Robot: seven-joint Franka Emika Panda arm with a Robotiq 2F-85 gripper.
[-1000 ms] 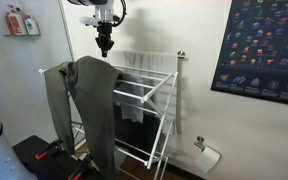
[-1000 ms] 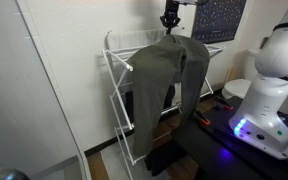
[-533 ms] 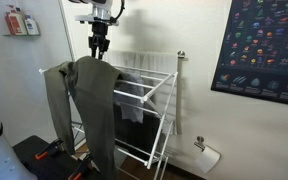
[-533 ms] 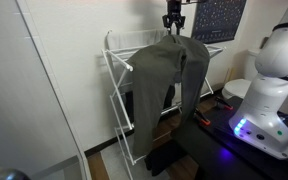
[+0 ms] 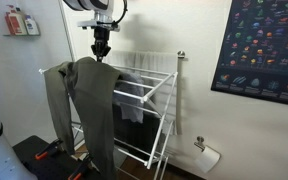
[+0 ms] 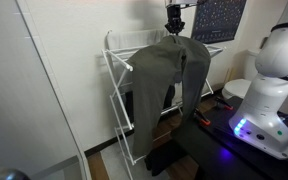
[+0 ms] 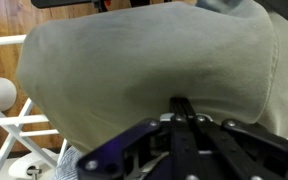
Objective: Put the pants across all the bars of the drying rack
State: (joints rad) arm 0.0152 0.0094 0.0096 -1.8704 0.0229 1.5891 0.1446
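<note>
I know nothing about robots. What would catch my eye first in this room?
The olive-grey pants stand out most: they are draped over one end of the white drying rack, with the legs dangling down its side. At their top edge is the gripper, pointing down at the fabric. A dark poster hangs on the wall beyond the rack.

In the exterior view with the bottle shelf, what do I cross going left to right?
Red and white bottles on a wall shelf → olive-grey fabric pants → bare white metal bars of the drying rack → white toilet-paper roll on its wall holder → dark wall poster.
</note>
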